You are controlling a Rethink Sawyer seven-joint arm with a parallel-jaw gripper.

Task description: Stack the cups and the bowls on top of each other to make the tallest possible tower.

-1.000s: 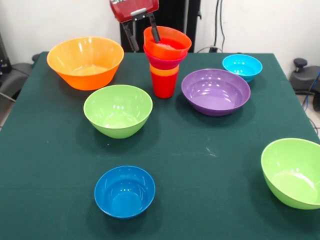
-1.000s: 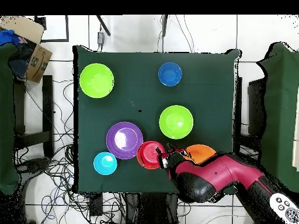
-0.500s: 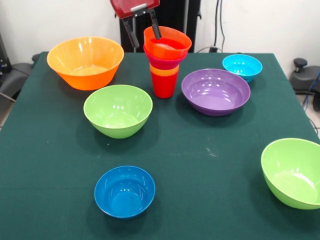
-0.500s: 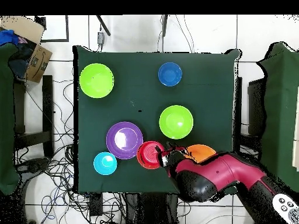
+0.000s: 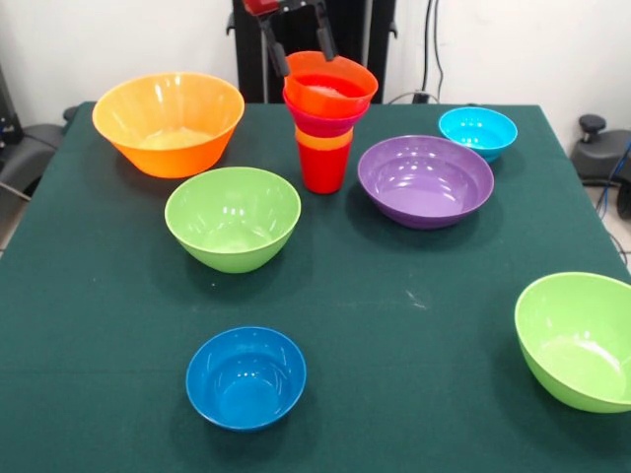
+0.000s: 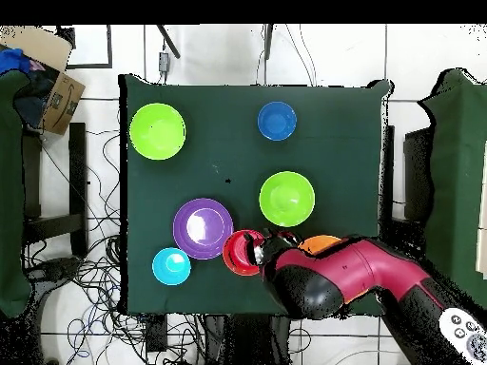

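Nearest us on the green table [image 5: 394, 325] we see the dark blue bowl [image 5: 245, 376], and at the near right edge one lime green bowl [image 5: 580, 340]. Farther in, left of centre, sits the second lime green bowl [image 5: 233, 218], and right of centre the wide purple bowl [image 5: 425, 180]. Beyond the purple one, toward the far right, stands the light blue bowl [image 5: 477, 132]; at the far left is the large yellow-orange bowl [image 5: 169, 122].

Between those two, on the far side, the tower [image 5: 326, 118] stands upright: a red cup [image 5: 323, 168] on the table, an orange cup rim above it, then a pink bowl [image 5: 320, 122], with the orange bowl [image 5: 330, 85] on top.

The hand [image 5: 296, 34] hangs above the tower's far rim with its fingers [image 5: 274, 49] spread and nothing between them. A second ago one finger dipped inside the orange bowl; we now see both fingers lifted higher, their tips just above the rim, and most of the red wrist gone past the top edge. From overhead the arm [image 6: 328, 276] covers more of the tower than before. The bowls have not shifted.
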